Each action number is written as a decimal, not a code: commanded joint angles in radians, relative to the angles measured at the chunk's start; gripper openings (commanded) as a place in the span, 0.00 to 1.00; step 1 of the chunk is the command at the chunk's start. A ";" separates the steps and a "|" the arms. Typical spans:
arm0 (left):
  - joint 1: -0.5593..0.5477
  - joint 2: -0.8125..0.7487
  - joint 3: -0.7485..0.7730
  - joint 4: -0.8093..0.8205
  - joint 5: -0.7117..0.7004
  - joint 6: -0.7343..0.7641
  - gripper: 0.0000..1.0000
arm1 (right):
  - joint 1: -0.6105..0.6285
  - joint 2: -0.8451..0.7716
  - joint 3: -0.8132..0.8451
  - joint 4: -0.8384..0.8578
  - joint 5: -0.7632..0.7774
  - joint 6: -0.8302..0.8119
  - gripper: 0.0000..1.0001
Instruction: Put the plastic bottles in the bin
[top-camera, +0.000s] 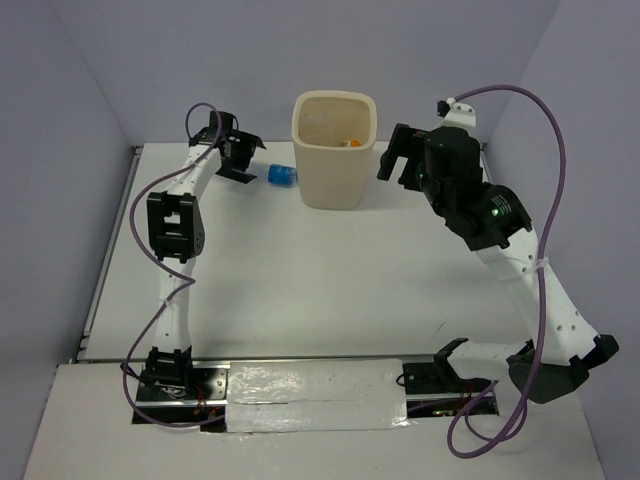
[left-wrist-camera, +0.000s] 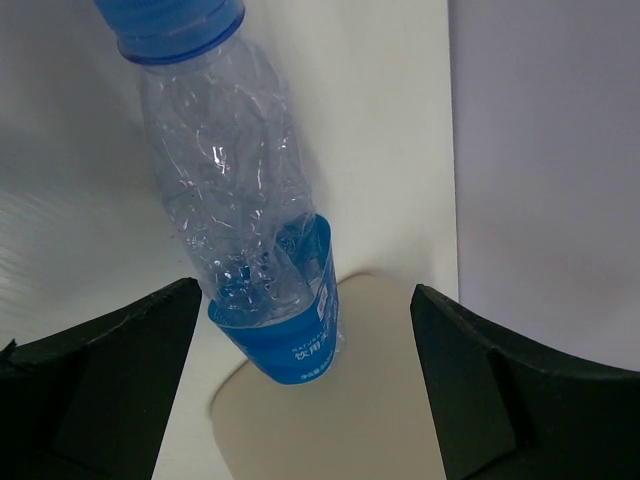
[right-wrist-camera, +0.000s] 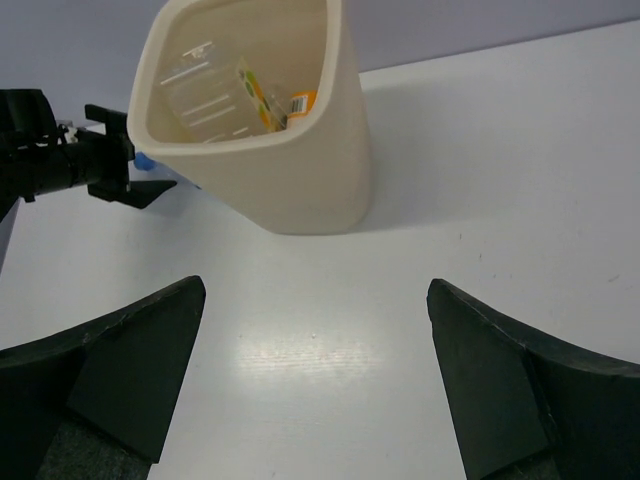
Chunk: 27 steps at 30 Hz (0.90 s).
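Observation:
A clear plastic bottle (left-wrist-camera: 235, 190) with a blue cap and blue label lies on the white table just left of the bin, its label end towards the bin wall (left-wrist-camera: 350, 420). It shows as a blue patch in the top view (top-camera: 282, 175). My left gripper (top-camera: 248, 160) is open, with the bottle lying between and ahead of its fingers (left-wrist-camera: 110, 370), untouched. The cream bin (top-camera: 333, 160) stands at the back middle and holds several bottles (right-wrist-camera: 215, 85), one orange (top-camera: 350, 143). My right gripper (top-camera: 395, 160) is open and empty, right of the bin.
Grey walls close in the table at the back and both sides. The left gripper also shows in the right wrist view (right-wrist-camera: 60, 160), beside the bin (right-wrist-camera: 290, 170). A taped strip (top-camera: 315, 395) runs along the near edge between the arm bases.

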 joint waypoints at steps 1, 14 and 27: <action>-0.027 0.034 0.018 0.031 -0.006 -0.081 1.00 | 0.002 -0.023 -0.024 -0.040 -0.002 0.031 1.00; -0.051 0.103 0.037 0.087 -0.046 -0.142 0.96 | -0.001 -0.040 -0.052 -0.073 0.013 0.037 1.00; -0.051 -0.088 -0.184 0.125 -0.106 -0.088 0.49 | 0.003 -0.029 -0.041 -0.085 0.009 0.058 1.00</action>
